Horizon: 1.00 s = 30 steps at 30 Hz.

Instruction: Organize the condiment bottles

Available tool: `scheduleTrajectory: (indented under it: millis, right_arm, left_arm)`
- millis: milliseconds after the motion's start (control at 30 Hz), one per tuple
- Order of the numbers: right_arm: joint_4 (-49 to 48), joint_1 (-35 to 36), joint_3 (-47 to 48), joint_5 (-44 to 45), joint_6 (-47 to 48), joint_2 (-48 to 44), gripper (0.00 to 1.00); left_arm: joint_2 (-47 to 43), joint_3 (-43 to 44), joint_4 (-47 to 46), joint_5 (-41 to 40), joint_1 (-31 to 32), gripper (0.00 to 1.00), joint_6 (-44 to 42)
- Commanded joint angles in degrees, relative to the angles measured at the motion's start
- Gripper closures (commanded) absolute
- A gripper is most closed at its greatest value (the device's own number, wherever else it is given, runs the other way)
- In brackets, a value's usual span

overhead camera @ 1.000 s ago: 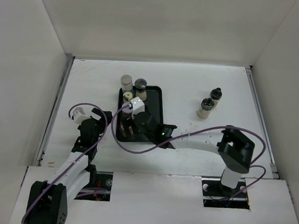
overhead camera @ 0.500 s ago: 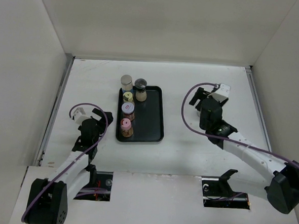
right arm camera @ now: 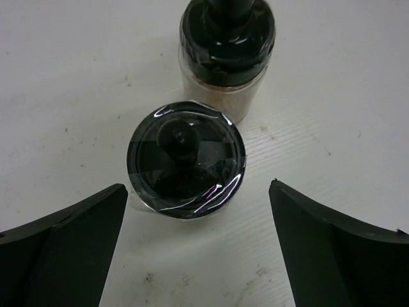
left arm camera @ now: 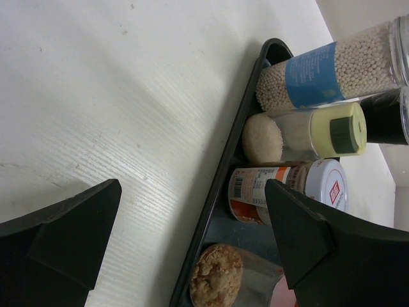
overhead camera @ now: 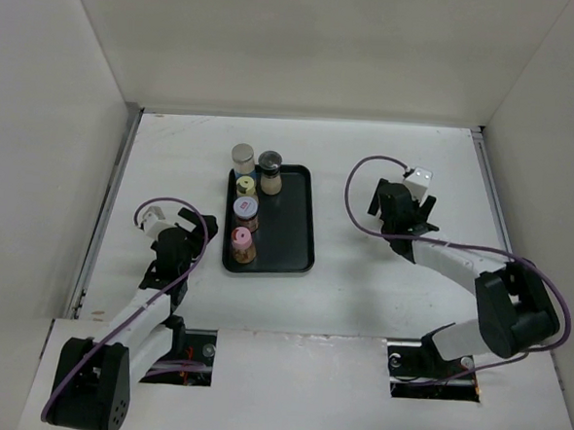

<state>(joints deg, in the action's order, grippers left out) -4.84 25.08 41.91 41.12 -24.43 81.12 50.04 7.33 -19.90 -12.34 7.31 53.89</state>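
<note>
A black tray (overhead camera: 291,225) holds a pink-lidded jar (overhead camera: 241,240), a purple-rimmed jar (overhead camera: 245,208), a yellow-lidded jar (overhead camera: 246,185) and a dark-lidded jar (overhead camera: 270,165). A pale-lidded jar (overhead camera: 243,157) stands at the tray's back left corner. Two black-lidded jars (right arm camera: 186,163) (right arm camera: 227,38) stand on the table right of the tray. My right gripper (overhead camera: 397,204) hovers over them, open and empty (right arm camera: 197,192), and hides them from the top camera. My left gripper (overhead camera: 183,240) is open and empty (left arm camera: 192,198) left of the tray rim (left arm camera: 220,179).
White walls enclose the table on the left, back and right. In the left wrist view the jars in the tray show from the side: blue-labelled (left arm camera: 332,64), yellow-lidded (left arm camera: 307,131), red-labelled (left arm camera: 287,185) and the pink-lidded one (left arm camera: 217,278).
My right arm has swung from over the tray to the right side, above the two black-lidded jars. The left arm has not moved.
</note>
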Motion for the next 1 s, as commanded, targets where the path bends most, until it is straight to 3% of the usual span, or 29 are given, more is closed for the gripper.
scheduleTrajectory:
  millis: [0, 367, 600, 833, 967]
  right_arm:
    - [-3.9, -0.9, 3.5, -2.6, -1.5, 1.9, 0.00]
    - [-10.3, -5.1, 4.3, -3.5, 0.1, 6.4, 0.13]
    - [-13.3, -5.1, 4.1, -4.7, 0.7, 6.0, 0.43]
    - [-14.5, 4.9, 3.4, -4.0, 3.7, -2.1, 0.45]
    - [-14.4, 13.1, 7.3, -3.9, 5.5, -1.3, 0.45]
  left_arm:
    - [0.0, 0.0, -2.6, 0.0, 0.3, 0.00, 0.5]
    - [1.1, 0.3, -3.1, 0.0, 0.4, 0.00, 0.5]
    - [2.2, 0.3, -4.1, 0.3, 0.6, 0.00, 0.4]
    - [1.8, 0.2, -4.1, 0.2, 0.6, 0.00, 0.4]
    - [2.9, 0.5, -4.2, 0.6, 0.9, 0.00, 0.5]
